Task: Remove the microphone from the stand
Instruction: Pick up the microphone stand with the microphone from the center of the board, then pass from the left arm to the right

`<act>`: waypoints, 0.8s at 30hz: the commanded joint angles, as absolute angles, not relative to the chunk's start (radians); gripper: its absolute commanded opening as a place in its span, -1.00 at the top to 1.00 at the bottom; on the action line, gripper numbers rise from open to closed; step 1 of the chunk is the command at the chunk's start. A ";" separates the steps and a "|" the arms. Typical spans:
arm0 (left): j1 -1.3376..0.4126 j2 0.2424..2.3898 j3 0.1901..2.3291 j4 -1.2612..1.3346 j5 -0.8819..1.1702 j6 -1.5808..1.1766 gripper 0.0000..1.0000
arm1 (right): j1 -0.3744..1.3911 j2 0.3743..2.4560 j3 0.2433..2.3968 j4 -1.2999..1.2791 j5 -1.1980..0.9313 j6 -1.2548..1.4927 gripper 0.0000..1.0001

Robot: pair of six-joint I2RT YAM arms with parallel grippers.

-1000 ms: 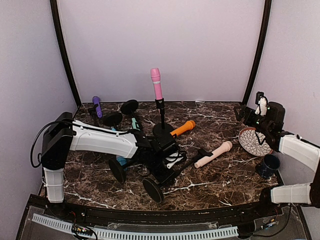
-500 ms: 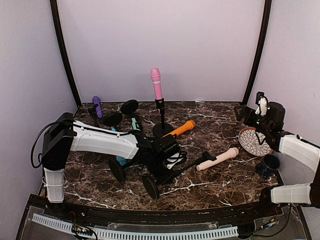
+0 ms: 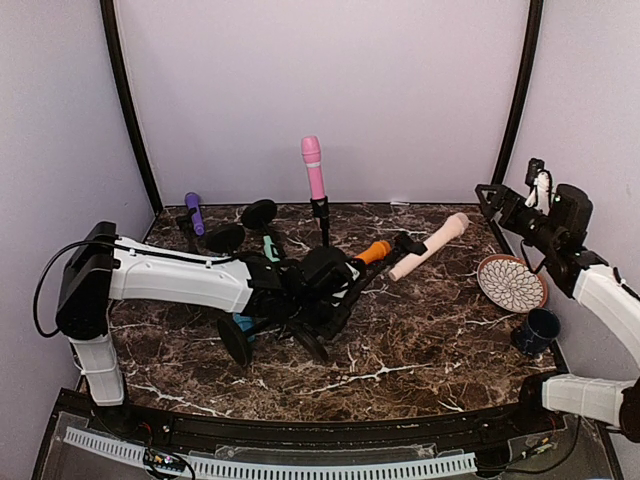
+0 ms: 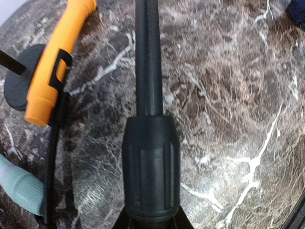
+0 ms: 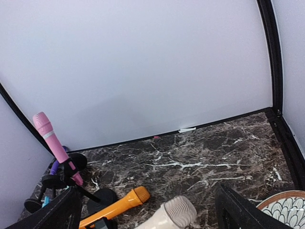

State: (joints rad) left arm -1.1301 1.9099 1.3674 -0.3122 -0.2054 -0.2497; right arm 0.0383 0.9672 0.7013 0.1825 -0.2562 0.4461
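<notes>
Right now the left arm (image 3: 180,283) reaches out low over the marble worktop (image 3: 430,340). Its jaws are clenched on the black stand (image 4: 147,71), just at the thick ribbed collar of the pole. The cream microphone (image 3: 430,243) sits in the clip at the far end of that stand. It slants up toward the back right, and its round head points at the right arm (image 3: 600,295). An orange microphone (image 3: 372,252) lies just beside the stand's pole. A pink microphone (image 3: 313,167) stands straight up on its own stand at the back, and a purple microphone (image 3: 193,212) is at the back left. A patterned plate (image 3: 511,282) and a dark blue cup (image 3: 537,330) sit near the right wall. The right arm is held up high, and its jaws are spread wide with nothing between them.
</notes>
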 commanded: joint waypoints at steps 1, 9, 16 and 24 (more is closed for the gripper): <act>-1.115 1.770 1.327 -0.058 -0.340 -0.273 1.00 | 0.037 0.956 0.736 0.245 -0.396 0.552 -0.97; -1.074 1.692 1.226 0.208 -0.365 -0.318 1.00 | 0.188 0.990 0.650 0.586 -0.581 0.706 -0.97; -1.069 1.661 1.175 0.298 -0.392 -0.326 1.00 | 0.356 1.150 0.686 0.676 -0.517 0.760 -0.97; -1.069 1.636 1.121 0.352 -0.391 -0.329 1.00 | 0.509 1.325 0.867 0.558 -0.353 0.723 -0.97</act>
State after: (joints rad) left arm -1.0672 1.7214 1.1275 0.2218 -0.3641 -0.3191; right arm 0.4442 1.2961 0.7677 0.5655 -0.4511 0.7460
